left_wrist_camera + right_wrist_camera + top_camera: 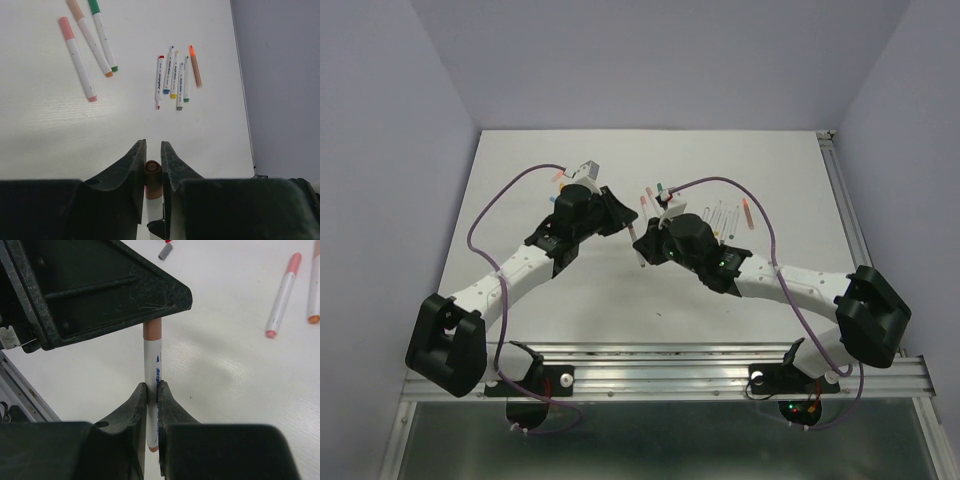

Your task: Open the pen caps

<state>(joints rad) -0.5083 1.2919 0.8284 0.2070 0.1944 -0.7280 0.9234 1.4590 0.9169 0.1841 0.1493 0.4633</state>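
The right tool (151, 390) was clamped on the white barrel of a pen (151, 362) at the centre of its frame. This steadied the pen so the left tool (153, 149) could close both jaws on its brownish-pink cap (152, 170), low in the frame. The opposed grips looked set for pulling the cap off. Well apart, other pens (172, 77) lay on the surface (50, 140) at upper centre.
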